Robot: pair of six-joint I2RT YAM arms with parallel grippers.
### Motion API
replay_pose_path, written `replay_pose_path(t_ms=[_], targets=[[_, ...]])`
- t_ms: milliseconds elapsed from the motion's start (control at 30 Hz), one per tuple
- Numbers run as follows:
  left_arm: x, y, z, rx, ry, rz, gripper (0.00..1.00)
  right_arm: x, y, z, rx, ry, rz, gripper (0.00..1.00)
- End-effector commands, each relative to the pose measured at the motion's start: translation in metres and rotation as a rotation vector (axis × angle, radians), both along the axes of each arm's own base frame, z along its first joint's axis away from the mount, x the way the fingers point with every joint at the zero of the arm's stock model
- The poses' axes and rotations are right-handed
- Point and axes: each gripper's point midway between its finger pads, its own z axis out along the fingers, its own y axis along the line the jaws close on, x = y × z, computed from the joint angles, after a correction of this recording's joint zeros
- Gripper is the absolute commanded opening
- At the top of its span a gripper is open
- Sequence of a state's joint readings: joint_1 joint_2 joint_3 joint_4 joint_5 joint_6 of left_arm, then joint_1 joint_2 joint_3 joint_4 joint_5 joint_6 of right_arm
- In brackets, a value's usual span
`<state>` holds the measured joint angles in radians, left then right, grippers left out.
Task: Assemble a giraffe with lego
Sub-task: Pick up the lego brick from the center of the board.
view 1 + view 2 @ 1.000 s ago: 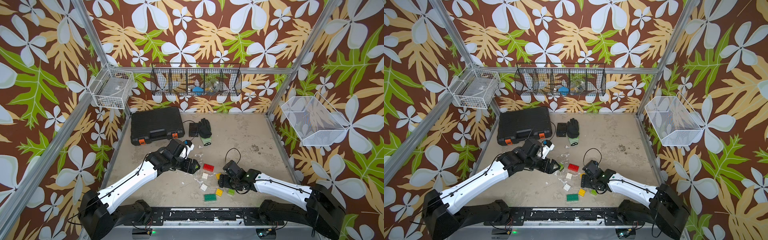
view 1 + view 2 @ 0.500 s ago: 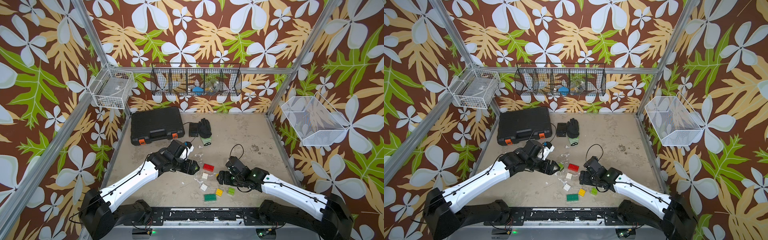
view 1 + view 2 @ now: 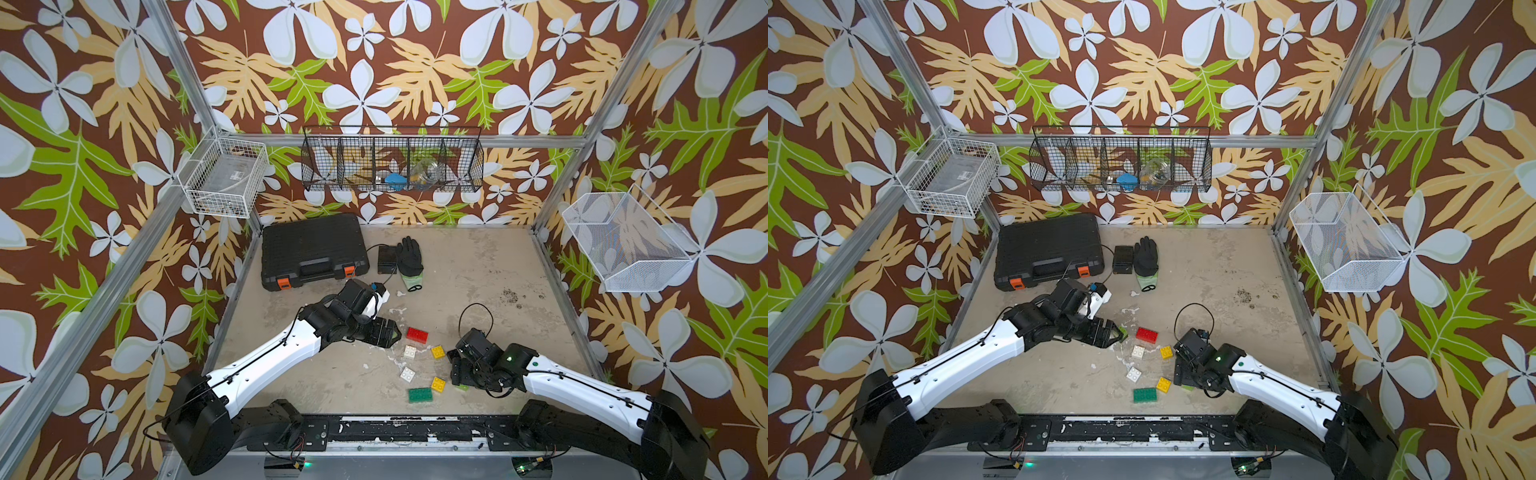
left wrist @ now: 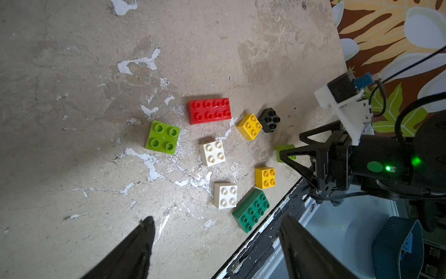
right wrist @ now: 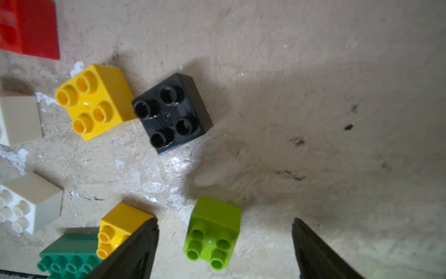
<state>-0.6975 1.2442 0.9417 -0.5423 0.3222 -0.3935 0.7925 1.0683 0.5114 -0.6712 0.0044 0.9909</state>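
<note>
The lego lies as loose single bricks on the floor; no giraffe is in view. My right gripper (image 5: 224, 222) (image 3: 457, 376) is open and low, its fingers either side of a lime brick (image 5: 213, 233) without touching it. A black brick (image 5: 172, 113), two yellow bricks (image 5: 94, 101) (image 5: 120, 227) and a dark green brick (image 5: 70, 256) lie close by. My left gripper (image 4: 217, 221) (image 3: 388, 332) is open and empty above the floor. Ahead of it lie another lime brick (image 4: 163, 137), a red brick (image 4: 209, 110) and two white bricks (image 4: 212, 153) (image 4: 225, 195).
A black tool case (image 3: 313, 251), a small black box (image 3: 386, 258) and a black glove (image 3: 409, 259) lie at the back left. Wire baskets (image 3: 392, 160) hang on the walls. The black front rail (image 3: 395, 430) runs just in front of the dark green brick.
My right gripper has shifted a little toward the front rail, over the lime brick. The left arm and the bricks have stayed put.
</note>
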Motion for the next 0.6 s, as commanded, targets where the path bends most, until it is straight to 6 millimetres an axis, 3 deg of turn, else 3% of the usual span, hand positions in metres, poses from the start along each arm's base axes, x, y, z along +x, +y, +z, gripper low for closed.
replay_pose_path(t_ms=[0, 100, 400, 567], targets=[[0.003, -0.003, 0.005, -0.011, -0.03, -0.014, 0.84, 0.0, 0.001, -0.005, 0.0, 0.009, -0.009, 0.8], [0.003, -0.002, 0.005, -0.005, -0.036, -0.021, 0.85, 0.0, 0.002, -0.007, -0.002, 0.018, -0.013, 0.6], [0.0, -0.002, 0.0, 0.003, -0.028, -0.042, 0.85, -0.012, 0.0, -0.011, 0.004, 0.039, -0.025, 0.57], [-0.002, -0.001, -0.002, 0.007, -0.021, -0.052, 0.85, -0.016, 0.001, -0.013, 0.004, 0.036, -0.03, 0.43]])
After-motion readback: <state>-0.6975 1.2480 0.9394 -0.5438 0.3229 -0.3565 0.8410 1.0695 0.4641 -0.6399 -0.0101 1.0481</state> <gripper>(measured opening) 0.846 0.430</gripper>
